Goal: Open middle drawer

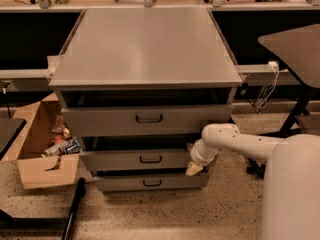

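Observation:
A grey metal cabinet has three drawers. The middle drawer has a small dark bar handle at its centre and stands pulled out a little, with a dark gap above it. My gripper is at the right end of the middle drawer's front, its cream fingertip pointing down towards the lowest drawer. My white arm reaches in from the right. The top drawer also sticks out from the cabinet.
An open cardboard box with rubbish stands on the floor left of the cabinet. A dark table with a metal leg is at the right. A black bar lies on the speckled floor at lower left. A counter runs behind.

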Controlling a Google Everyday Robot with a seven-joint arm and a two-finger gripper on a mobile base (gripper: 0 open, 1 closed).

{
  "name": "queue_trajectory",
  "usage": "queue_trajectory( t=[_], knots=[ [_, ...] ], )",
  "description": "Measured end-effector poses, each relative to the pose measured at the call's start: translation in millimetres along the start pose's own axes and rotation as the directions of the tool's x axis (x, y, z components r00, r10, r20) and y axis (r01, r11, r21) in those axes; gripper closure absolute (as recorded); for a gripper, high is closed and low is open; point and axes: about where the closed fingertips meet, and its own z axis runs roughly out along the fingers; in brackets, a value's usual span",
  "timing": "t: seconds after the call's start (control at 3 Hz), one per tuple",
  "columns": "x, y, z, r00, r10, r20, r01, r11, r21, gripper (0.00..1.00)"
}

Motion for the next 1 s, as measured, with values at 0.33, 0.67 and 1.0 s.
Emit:
queue_trajectory(
  t=[0.33,0.67,1.0],
  knots=[
    [-1.8,-0.1,-1.6,1.0,0.0,0.005,0.0,1.0,-0.001,0.62],
    [-3.0,-1.6,-4.7,1.0,0.0,0.005,0.0,1.0,-0.001,0.86],
    [-7.0,4.3,-12.8,1.0,-0.004,0.017,0.004,0.9999,-0.014,1.0]
  ],
)
